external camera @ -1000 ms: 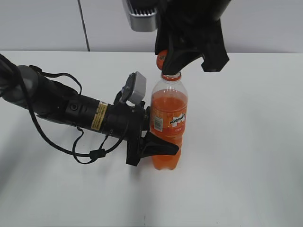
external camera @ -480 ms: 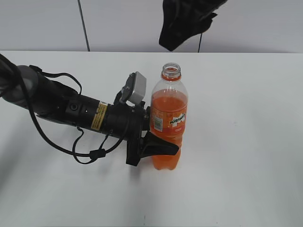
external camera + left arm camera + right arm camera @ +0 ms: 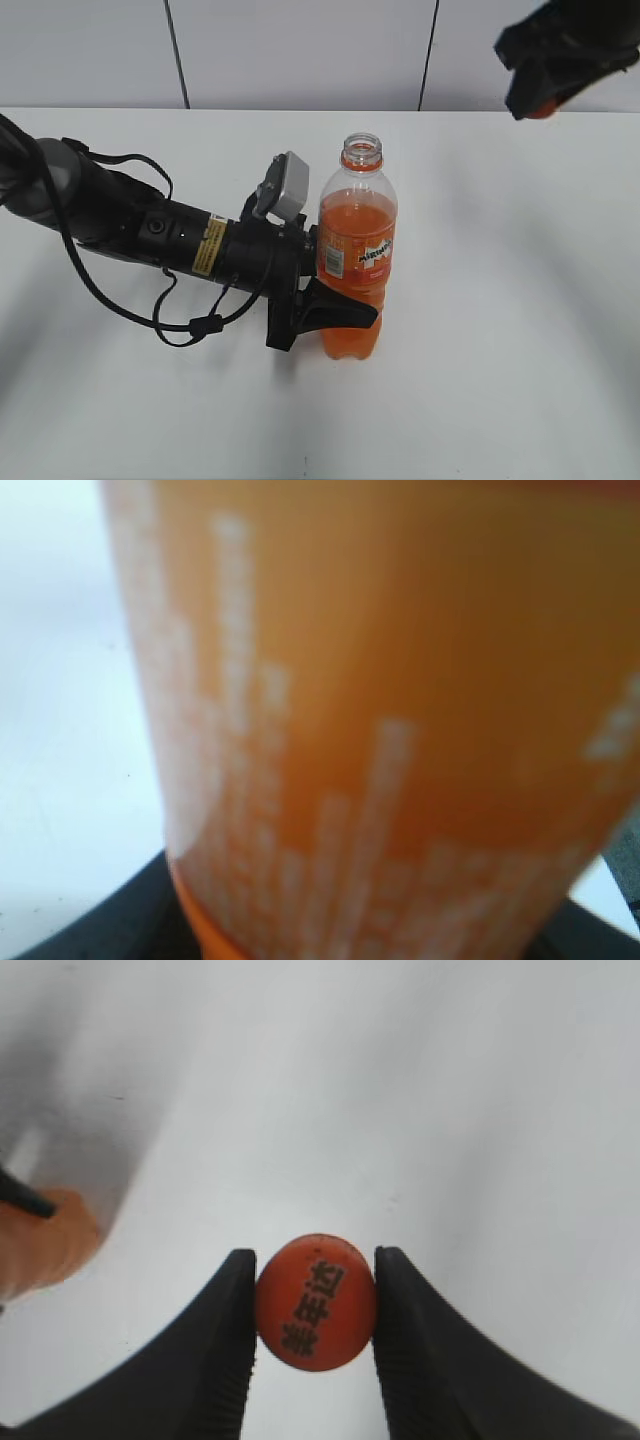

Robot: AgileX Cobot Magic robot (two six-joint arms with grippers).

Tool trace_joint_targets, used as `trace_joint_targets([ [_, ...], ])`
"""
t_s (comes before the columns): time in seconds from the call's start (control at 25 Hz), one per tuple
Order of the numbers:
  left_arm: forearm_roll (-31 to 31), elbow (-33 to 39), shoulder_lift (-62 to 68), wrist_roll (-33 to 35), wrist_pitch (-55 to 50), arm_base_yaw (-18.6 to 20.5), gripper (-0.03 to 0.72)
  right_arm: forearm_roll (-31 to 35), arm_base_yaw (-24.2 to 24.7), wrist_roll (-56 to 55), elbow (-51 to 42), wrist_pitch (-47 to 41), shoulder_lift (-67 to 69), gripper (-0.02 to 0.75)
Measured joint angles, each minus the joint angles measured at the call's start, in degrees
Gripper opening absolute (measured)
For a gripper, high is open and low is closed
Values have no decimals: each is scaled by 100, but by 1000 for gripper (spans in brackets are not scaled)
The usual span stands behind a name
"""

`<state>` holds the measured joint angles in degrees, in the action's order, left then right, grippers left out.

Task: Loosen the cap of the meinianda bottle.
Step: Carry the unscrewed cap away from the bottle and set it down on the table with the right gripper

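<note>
- Your left gripper [image 3: 335, 300] lies low over the table [image 3: 520, 330], reaching sideways, jaws clamped around the meinianda bottle [image 3: 356, 262] standing upright mid-table.
- Your right gripper [image 3: 312, 1310] hangs raised near the far right edge, pinching the cap [image 3: 315, 1302] off the open neck.

Stood upright at centre frame on the counter [image 3: 520, 330]: the meinianda bottle [image 3: 357, 262], neck uncapped. Clamped around its lower body from the left: the left tool [image 3: 318, 300], arm stretching to the left edge. Hung at upper right of frame, well apart from the bottle: the right tool [image 3: 545, 95], pinching the cap [image 3: 316, 1302] between both fingers.
</note>
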<state>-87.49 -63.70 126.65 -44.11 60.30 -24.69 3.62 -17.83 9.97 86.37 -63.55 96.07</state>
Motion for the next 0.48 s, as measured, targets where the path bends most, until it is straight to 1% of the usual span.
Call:
trace_joint_targets([
  [0.12,0,0,0,0,0,0,399,74,603,-215,-828,736,-99,269],
  [0.28,0,0,0,-15,5,0,399,151,1193,-451,-1935,1782,-186,269],
  [0.4,33,0,0,-161,-1,0,399,167,1383,-567,-2718,2559,-186,269],
  [0.48,46,0,0,-194,-6,0,399,179,1417,-642,-3144,3036,-188,269],
])
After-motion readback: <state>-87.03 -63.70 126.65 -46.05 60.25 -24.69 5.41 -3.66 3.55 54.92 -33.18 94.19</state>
